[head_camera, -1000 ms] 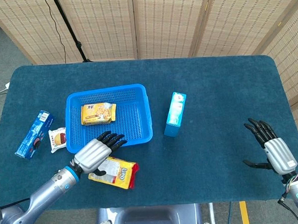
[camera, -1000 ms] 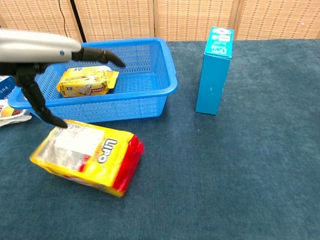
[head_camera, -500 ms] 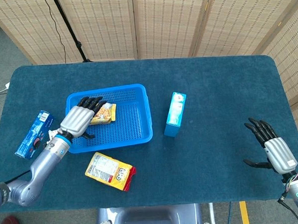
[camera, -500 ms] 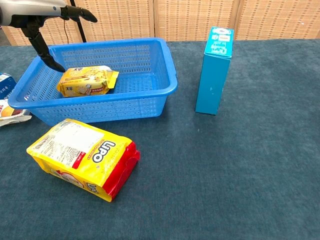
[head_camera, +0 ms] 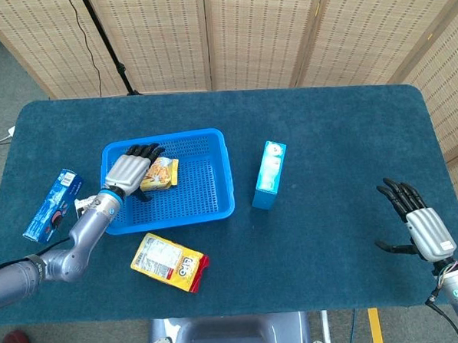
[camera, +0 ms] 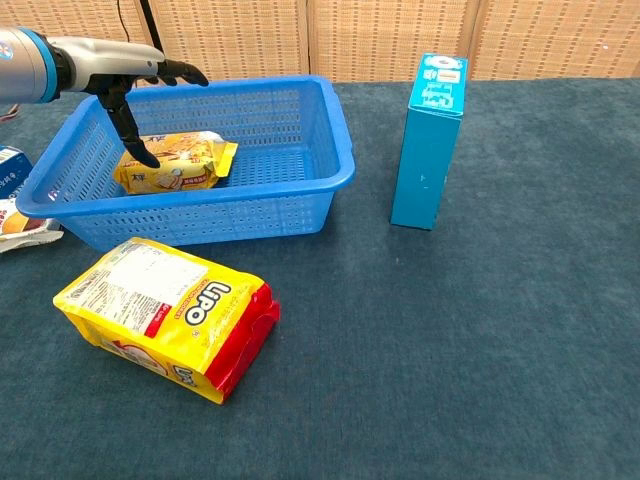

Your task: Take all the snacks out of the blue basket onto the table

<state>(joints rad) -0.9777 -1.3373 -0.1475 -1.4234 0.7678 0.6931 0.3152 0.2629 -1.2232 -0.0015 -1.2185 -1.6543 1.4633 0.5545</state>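
- The blue basket (head_camera: 191, 181) sits on the dark blue table (head_camera: 332, 235), left of centre and nearer the far edge than the near one.
- One snack remains in it: a yellow biscuit pack (camera: 175, 165) lying flat on the basket floor, toward its left end.
- The left robot hand (head_camera: 129, 167) hangs over the left end of the basket with its fingers spread wide and nothing in it. In the chest view the left robot hand (camera: 135, 85) has its thumb reaching down to the top of the biscuit pack; whether it touches cannot be told.
- A yellow and red LIPO bag (head_camera: 171, 261) lies on the table just in front of the basket, close to the near edge, a little apart from the basket wall.
- A tall blue box (head_camera: 270, 174) stands upright on the table to the right of the basket, apart from it, near the middle of the table.
- By the left edge lie a long blue packet (head_camera: 52, 204) and, between it and the basket, a small white snack wrapper (camera: 20, 222), partly hidden behind the left arm in the head view.
- The right robot hand (head_camera: 416, 221) is near the table's near right corner, well apart from everything, fingers spread and holding nothing.
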